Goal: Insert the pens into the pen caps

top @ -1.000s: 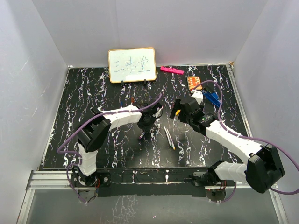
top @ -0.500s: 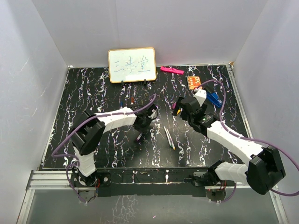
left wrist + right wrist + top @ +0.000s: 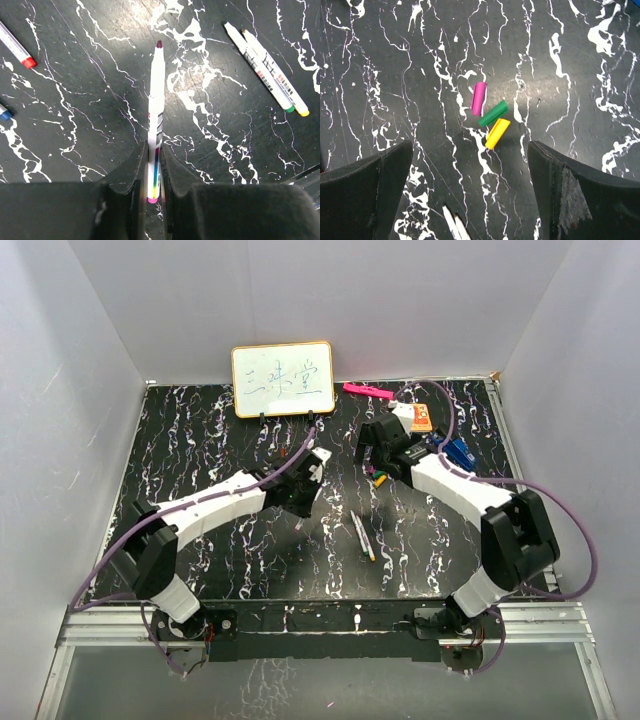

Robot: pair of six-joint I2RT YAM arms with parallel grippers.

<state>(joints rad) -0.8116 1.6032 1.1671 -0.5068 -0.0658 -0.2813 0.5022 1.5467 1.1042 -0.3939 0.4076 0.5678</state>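
Your left hand (image 3: 153,152) swallows the back end of the purple-tipped pen (image 3: 156,95). Left of that pen, a red-tipped pen (image 3: 17,47) and a blue-tipped pen (image 3: 4,114) run off the frame edge. From above, the pen caps (image 3: 378,479) right of it are just tiny coloured specks.

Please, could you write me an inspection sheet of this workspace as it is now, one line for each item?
Surface: black table top with white veins.
Job's things: held pen, dark tip pointing away; green-ended pen and yellow-ended pen side by side; red-ended pen and blue-ended pen at the left; purple cap, green cap and yellow cap clustered.
Clutter: whiteboard, pink highlighter, orange card, blue clip.
End effectors: left end effector shut on the held pen; right end effector open above the caps.
Cables: purple cables along both arms.
Surroundings: white walls; metal frame at the near edge.
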